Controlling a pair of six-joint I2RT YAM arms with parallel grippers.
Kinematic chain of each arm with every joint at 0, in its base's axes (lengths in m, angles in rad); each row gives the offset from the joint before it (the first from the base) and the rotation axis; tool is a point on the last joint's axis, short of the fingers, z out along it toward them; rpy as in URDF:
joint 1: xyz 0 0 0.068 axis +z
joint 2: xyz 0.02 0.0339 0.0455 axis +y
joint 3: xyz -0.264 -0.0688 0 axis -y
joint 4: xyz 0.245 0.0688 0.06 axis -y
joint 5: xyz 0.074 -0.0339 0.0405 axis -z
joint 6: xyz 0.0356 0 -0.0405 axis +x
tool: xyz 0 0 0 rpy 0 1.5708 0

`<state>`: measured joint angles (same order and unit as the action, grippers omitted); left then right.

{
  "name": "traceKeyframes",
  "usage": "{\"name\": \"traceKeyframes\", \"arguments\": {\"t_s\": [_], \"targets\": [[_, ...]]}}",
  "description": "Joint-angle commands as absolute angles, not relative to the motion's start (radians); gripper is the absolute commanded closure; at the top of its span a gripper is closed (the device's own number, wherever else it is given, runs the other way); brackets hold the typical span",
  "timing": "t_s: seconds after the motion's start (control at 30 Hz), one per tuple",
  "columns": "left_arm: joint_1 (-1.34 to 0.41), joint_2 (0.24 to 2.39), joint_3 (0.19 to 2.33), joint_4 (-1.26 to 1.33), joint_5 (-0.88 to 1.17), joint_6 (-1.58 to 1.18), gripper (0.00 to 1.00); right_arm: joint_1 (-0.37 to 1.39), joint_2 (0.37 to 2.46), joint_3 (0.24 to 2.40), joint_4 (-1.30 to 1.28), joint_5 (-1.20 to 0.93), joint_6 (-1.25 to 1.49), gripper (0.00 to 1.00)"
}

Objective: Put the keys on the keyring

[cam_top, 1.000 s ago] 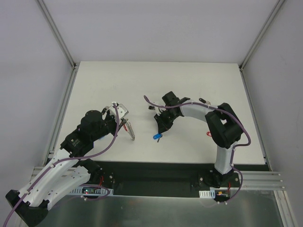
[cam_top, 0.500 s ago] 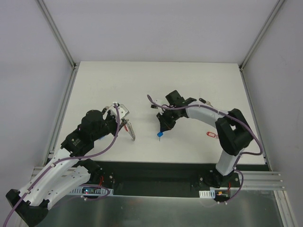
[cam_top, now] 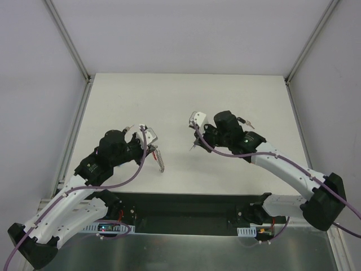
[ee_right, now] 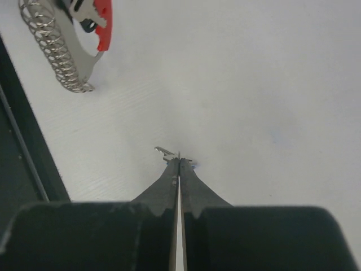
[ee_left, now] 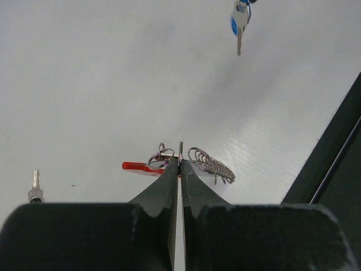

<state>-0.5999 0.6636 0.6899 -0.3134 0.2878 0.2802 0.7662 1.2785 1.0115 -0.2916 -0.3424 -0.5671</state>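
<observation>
My left gripper [cam_top: 150, 148] is shut on the keyring [cam_top: 160, 160], whose silver chain hangs down from the fingertips. In the left wrist view the gripper [ee_left: 180, 161] pinches the ring between its red segment [ee_left: 137, 167] and its coiled links [ee_left: 212, 164]. My right gripper [cam_top: 194, 146] is shut on a blue-headed key held above the table, right of the keyring. That key [ee_left: 239, 22] hangs at the top of the left wrist view. In the right wrist view its silver shaft and a bit of its blue head show past the shut gripper [ee_right: 179, 159], with the keyring [ee_right: 56, 52] at the upper left.
A black-headed key [cam_top: 246, 121] lies on the white table [cam_top: 186, 96] behind the right arm. A small silver key shaft [ee_left: 35, 189] shows at the lower left of the left wrist view. The dark front rail [cam_top: 186, 199] runs along the table's near edge.
My right arm has swung round and raised the blue key off the table, and now hides the red tag at the right. My left gripper shifted slightly right with the keyring.
</observation>
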Motion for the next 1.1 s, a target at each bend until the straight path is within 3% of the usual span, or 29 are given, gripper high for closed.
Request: {"name": "traceKeyframes", "arguments": {"t_s": [0.0,0.13,0.17,0.33,0.73,1.07], "targets": [[-0.588,0.696,0.765,-0.282,0.345,0.301,1.00,0.788,1.171,0.954,-0.126,-0.161,-0.532,0.99],[-0.588,0.733,0.814,-0.282,0.348,0.282,1.00,0.884,1.118,0.922,-0.080,0.186,-0.589,0.99],[-0.588,0.751,0.833,-0.282,0.356,0.278,1.00,0.874,1.109,0.913,-0.052,0.192,-0.589,0.99],[-0.588,0.802,0.891,-0.281,0.411,0.287,1.00,0.858,1.036,0.839,0.089,0.035,-0.566,0.99],[-0.588,0.913,0.988,-0.281,0.753,0.434,1.00,0.779,0.962,0.836,0.075,-0.443,-0.526,0.99],[-0.588,0.907,0.931,-0.281,0.897,0.471,1.00,0.842,0.965,0.879,-0.058,-0.485,-0.591,0.99]]}}
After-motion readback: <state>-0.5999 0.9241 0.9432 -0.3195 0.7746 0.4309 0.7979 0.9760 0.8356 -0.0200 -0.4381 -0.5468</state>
